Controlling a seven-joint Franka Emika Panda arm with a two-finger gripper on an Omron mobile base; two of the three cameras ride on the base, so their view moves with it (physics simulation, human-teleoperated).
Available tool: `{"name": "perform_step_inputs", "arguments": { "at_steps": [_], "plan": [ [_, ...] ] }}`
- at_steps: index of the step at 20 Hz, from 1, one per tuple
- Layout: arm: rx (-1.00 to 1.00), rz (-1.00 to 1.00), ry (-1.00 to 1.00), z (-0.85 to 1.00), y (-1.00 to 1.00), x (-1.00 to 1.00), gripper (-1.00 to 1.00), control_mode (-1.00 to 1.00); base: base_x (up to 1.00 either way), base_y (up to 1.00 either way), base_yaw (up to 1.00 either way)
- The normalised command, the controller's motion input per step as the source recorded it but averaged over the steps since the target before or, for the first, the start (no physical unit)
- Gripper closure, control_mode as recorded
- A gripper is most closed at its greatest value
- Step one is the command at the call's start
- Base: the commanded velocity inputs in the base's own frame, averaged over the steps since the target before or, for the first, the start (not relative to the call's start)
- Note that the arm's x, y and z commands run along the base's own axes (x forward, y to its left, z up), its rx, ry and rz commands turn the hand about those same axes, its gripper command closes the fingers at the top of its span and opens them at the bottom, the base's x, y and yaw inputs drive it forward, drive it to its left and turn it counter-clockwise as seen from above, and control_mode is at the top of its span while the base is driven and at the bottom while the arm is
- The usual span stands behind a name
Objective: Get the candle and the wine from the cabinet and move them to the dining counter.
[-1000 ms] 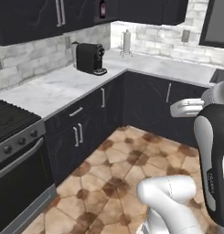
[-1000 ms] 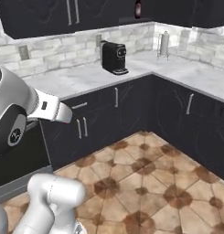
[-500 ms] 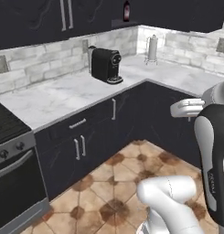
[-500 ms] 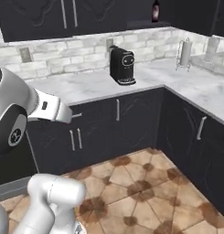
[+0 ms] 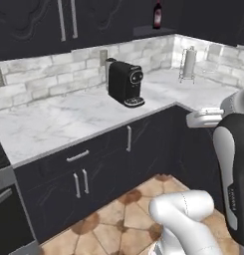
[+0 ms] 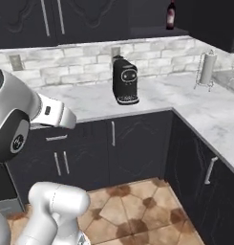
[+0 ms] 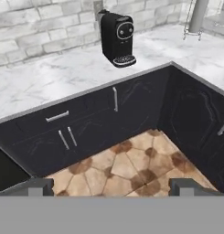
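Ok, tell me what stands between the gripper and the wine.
The wine stands on an open shelf high in the corner, no door before it. The gripper is open, well above the floor. Between them lie the marble worktop and its coffee machine, left of the bottle; nothing blocks a rising reach.

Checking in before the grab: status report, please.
Gripper open, empty. Wine up on open shelf by cabinet. Coffee machine on worktop below.

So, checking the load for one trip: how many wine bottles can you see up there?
1. The wine stands upright on the open corner shelf between the cabinet doors, above the counter's corner. More may be hidden behind the closed doors.
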Motion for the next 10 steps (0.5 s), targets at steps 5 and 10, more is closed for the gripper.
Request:
{"name": "perform_step_inputs", "arguments": {
  "at_steps": [5,10],
  "plan": [
    [0.0,0.0,0.0,0.0,0.0,0.0,-1.0,1.0,1.0,-0.27,0.27],
    [0.0,0.0,0.0,0.0,0.0,0.0,-1.0,1.0,0.86,-0.33,0.27]
  ]
}}
